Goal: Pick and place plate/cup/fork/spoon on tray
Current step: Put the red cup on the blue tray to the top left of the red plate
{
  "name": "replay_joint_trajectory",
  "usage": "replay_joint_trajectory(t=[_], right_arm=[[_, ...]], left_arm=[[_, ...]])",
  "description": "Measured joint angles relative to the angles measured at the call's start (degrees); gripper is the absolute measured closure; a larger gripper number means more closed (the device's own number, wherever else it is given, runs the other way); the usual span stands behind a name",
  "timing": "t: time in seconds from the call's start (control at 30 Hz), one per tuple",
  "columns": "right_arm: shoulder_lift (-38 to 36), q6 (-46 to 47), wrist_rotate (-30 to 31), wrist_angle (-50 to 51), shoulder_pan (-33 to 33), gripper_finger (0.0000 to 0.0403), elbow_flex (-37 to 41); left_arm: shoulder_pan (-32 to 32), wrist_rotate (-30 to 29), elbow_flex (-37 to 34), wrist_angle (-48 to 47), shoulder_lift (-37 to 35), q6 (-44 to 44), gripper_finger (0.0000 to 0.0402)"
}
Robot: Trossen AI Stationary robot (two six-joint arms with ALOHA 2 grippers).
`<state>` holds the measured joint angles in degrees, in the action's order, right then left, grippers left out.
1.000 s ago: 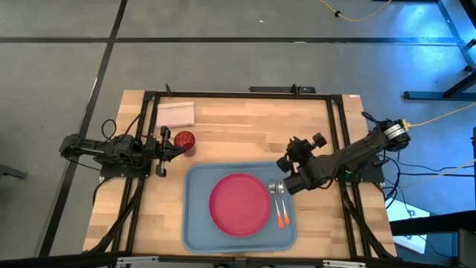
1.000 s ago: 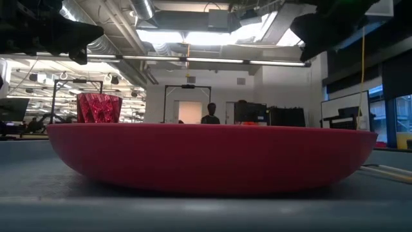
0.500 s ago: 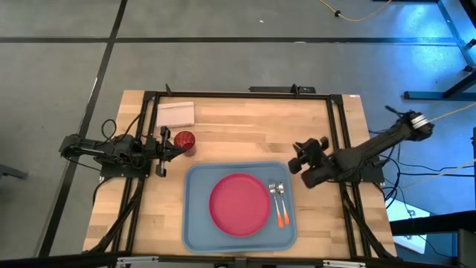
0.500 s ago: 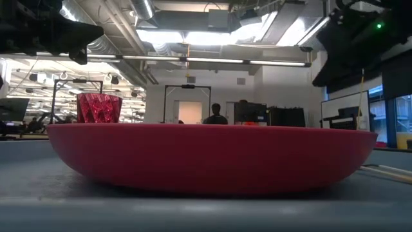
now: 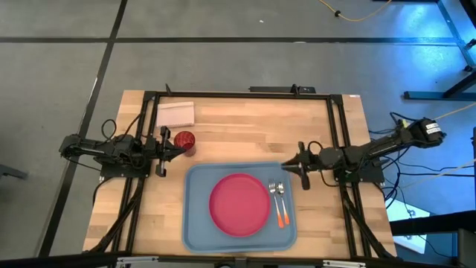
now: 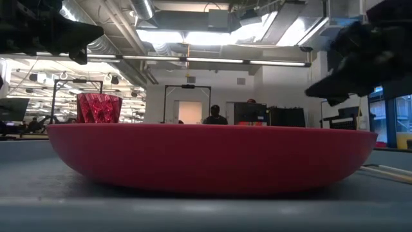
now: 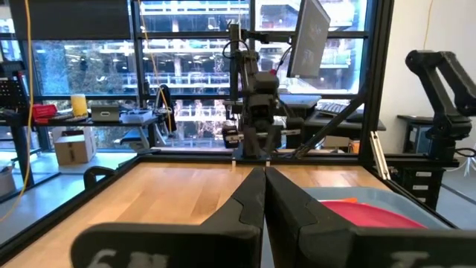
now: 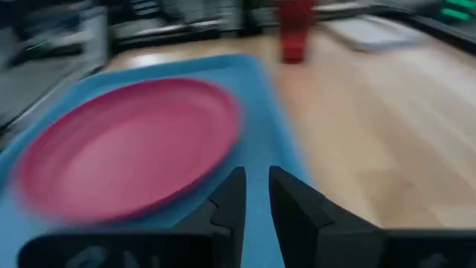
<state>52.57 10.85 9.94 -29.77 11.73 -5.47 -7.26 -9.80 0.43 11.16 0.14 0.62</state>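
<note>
The pink-red plate (image 5: 239,203) lies flat in the middle of the blue-grey tray (image 5: 195,223). The fork and spoon (image 5: 278,201) lie side by side on the tray to the plate's right, with their orange handles toward the near edge. The dark red cup (image 5: 184,141) stands upright on the wood beyond the tray's far left corner. My left gripper (image 5: 172,149) is shut and lies level just left of the cup; I cannot tell whether it touches it. My right gripper (image 5: 297,165) is empty, open by a narrow gap, and hovers by the tray's far right corner, pointing at the plate (image 8: 126,149).
A small pale folded rectangle (image 5: 175,113) lies near the far left corner. A black frame (image 5: 238,94) runs along the table's far and side edges. Bare wood (image 5: 245,134) lies between the tray and the far edge. A person (image 6: 215,115) shows far off in the room.
My right gripper has moved a little toward the table's near side. It has come lower and turned level, pointing left. The fork and spoon have stayed on the tray.
</note>
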Motion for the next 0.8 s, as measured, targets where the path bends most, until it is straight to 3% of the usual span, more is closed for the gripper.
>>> replay_joint_trajectory(t=[0.13, 0.23, 0.43, 0.8], right_arm=[[-0.02, -9.08, -15.22, -3.64, -2.15, 0.0337, 1.27], [-0.38, -10.71, -20.05, -4.92, -2.71, 0.0337, 1.29], [-3.65, -12.61, -20.41, -4.43, -2.73, 0.0337, 4.93], [-15.51, -9.88, -20.08, 7.47, -3.11, 0.0337, 5.09]], left_arm=[[0.01, 0.0, -0.01, 0.01, 0.02, -0.01, 0.0401], [0.01, -0.01, -0.02, 0.0, 0.0, -0.02, 0.0401], [0.01, 0.0, -0.01, 0.0, 0.01, -0.02, 0.0401], [-0.01, -0.07, -0.01, 0.0, 0.02, -0.02, 0.0401]])
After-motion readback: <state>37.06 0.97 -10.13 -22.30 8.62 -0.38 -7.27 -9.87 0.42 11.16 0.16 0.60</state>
